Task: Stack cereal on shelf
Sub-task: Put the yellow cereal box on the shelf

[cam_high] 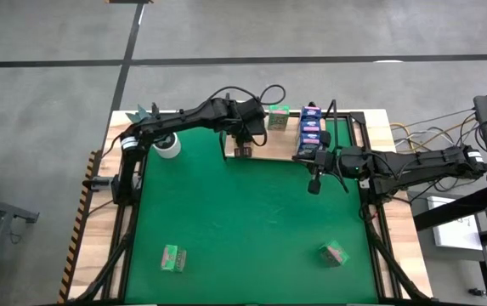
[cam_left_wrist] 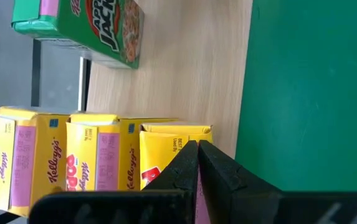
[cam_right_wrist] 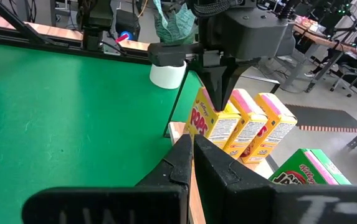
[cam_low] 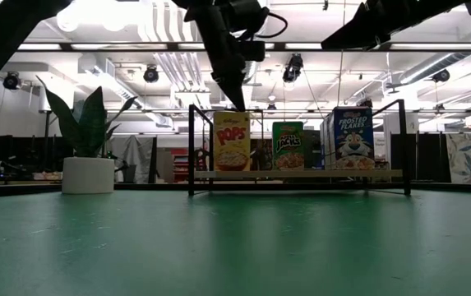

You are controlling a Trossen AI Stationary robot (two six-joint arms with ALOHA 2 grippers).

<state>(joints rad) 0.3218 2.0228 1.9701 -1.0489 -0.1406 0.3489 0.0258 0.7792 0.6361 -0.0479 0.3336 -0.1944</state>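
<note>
The shelf (cam_high: 268, 146), a wooden board in a black wire frame, stands at the table's far edge. Three yellow cereal boxes (cam_left_wrist: 94, 155) stand upright in a row at its left end. A green box (cam_high: 278, 117) and blue boxes (cam_high: 311, 127) stand further right. Two more green boxes (cam_high: 173, 257) (cam_high: 333, 252) lie on the green mat near the front. My left gripper (cam_left_wrist: 198, 149) is shut, its tips at the top of the front yellow box (cam_low: 231, 140). My right gripper (cam_right_wrist: 190, 146) is shut and hovers by the shelf's right part, holding nothing. My left gripper's shut fingertips (cam_right_wrist: 218, 93) come down steeply from above onto the top of the front yellow box (cam_right_wrist: 225, 112), near its front edge. They seem to touch it; nothing is pinched between them. The box stands upright on the shelf board.
A white pot with a teal plant (cam_high: 168, 146) stands on the mat just left of the shelf. The shelf's black posts (cam_low: 191, 148) rise at its corners. The wide green mat (cam_high: 243, 221) lies between the shelf and the two loose boxes.
</note>
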